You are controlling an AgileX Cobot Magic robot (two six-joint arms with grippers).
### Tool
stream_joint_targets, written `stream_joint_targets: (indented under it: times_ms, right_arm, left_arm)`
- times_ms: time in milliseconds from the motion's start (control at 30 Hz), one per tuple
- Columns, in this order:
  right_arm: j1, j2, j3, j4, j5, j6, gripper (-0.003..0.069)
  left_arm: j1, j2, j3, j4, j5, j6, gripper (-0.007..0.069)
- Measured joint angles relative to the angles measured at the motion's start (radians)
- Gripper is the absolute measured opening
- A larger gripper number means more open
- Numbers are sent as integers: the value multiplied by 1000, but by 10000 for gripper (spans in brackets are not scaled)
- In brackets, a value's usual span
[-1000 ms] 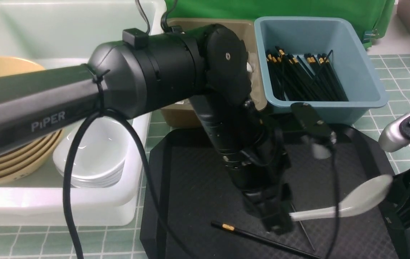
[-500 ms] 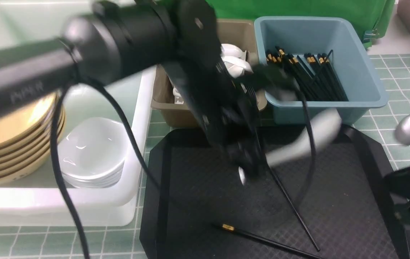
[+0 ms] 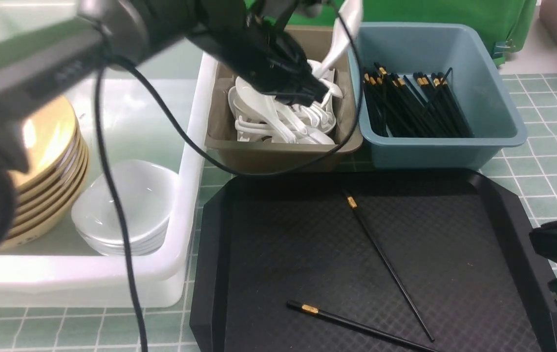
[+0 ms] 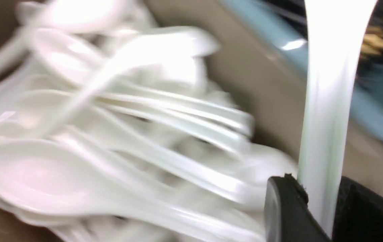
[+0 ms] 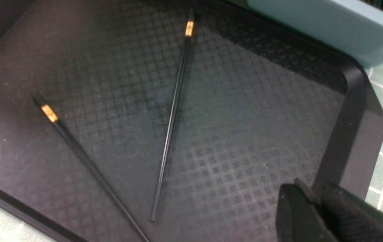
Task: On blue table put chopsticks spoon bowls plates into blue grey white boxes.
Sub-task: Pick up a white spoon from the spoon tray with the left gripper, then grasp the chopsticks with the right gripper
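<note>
Left end effector [image 4: 324,205] is clamped on the spoon [image 4: 326,84]; released askew, it could be tipped into the blue bin [image 3: 496,105].

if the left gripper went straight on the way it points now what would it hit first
Most likely the heap of white spoons in the grey-brown bin: the left gripper, shut on a spoon, points down into it. The blur leaves depth unclear.

We can read no writing anywhere; the pale marking on the left arm [image 3: 39,63] is too blurred.
</note>
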Motion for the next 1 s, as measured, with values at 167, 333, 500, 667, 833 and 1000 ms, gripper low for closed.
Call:
stream_joint_targets:
  times_ms: [167, 333, 500, 667, 833, 1000]
  right_arm:
    - [0, 0, 0, 0, -3, 0, 141]
    - [0, 0, 0, 0, -2, 8, 141]
    - [0, 3, 38, 16, -4, 33, 145]
    - [0, 51, 55, 115, 28, -61, 147]
    - [0, 187, 29, 247, 31, -190, 155]
    - [0, 362, -53, 266, 62, -199, 192]
  left_arm:
    - [2, 15, 0, 59, -36, -56, 342]
    - [2, -19, -20, 125, 16, -161, 435]
    - [2, -176, -31, 182, 115, -194, 136]
    - [1, -378, -14, 161, 214, -186, 4]
    - [1, -592, 240, 148, 318, -162, 3]
    - [1, -810, 661, 182, 226, -159, 3]
